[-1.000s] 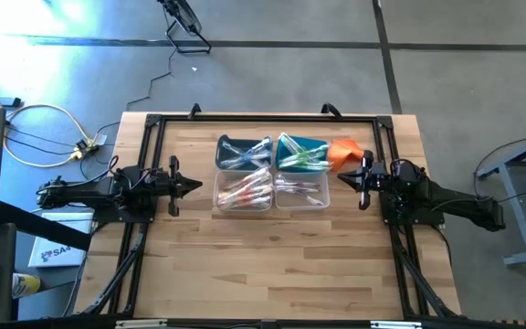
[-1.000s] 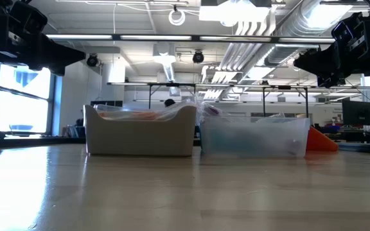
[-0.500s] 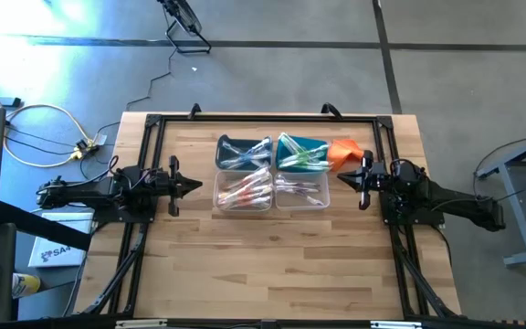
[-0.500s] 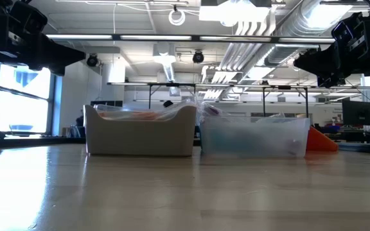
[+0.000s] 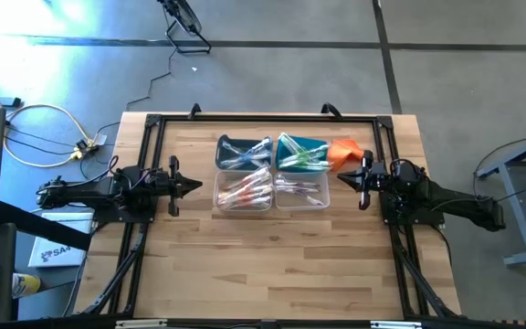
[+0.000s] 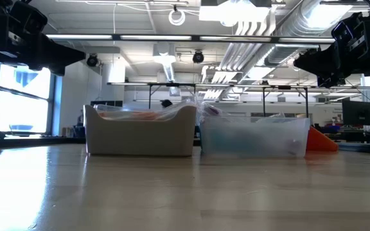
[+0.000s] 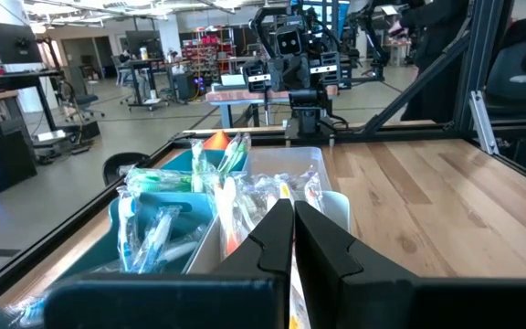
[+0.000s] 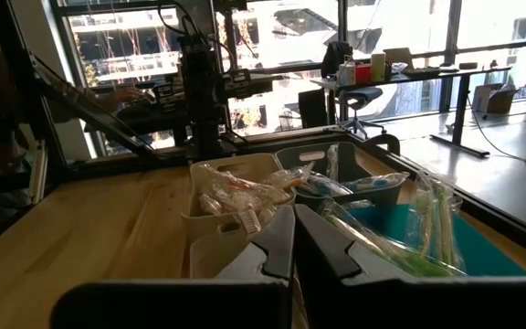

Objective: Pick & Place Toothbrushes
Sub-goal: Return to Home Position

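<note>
Nothing has shifted this past second: my left gripper [image 5: 196, 185] at nine o'clock and right gripper [image 5: 341, 177] at three o'clock of the bins [image 5: 220, 146] sit pinched closed and empty, with the toothbrushes [image 5: 245, 190] all binned, so I judge the sorting finished.

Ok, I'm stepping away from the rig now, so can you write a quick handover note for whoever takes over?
Left gripper: shut, empty, raised left of the bins.
Right gripper: shut, empty, raised right of them, near the orange cloth.
Toothbrushes: all that show lie in the four bins mid-table: dark bin, teal bin, whitish bin, clear bin.
Done: no toothbrush shows loose on the wood.
Left: seemingly nothing to place; both arms look parked.
</note>
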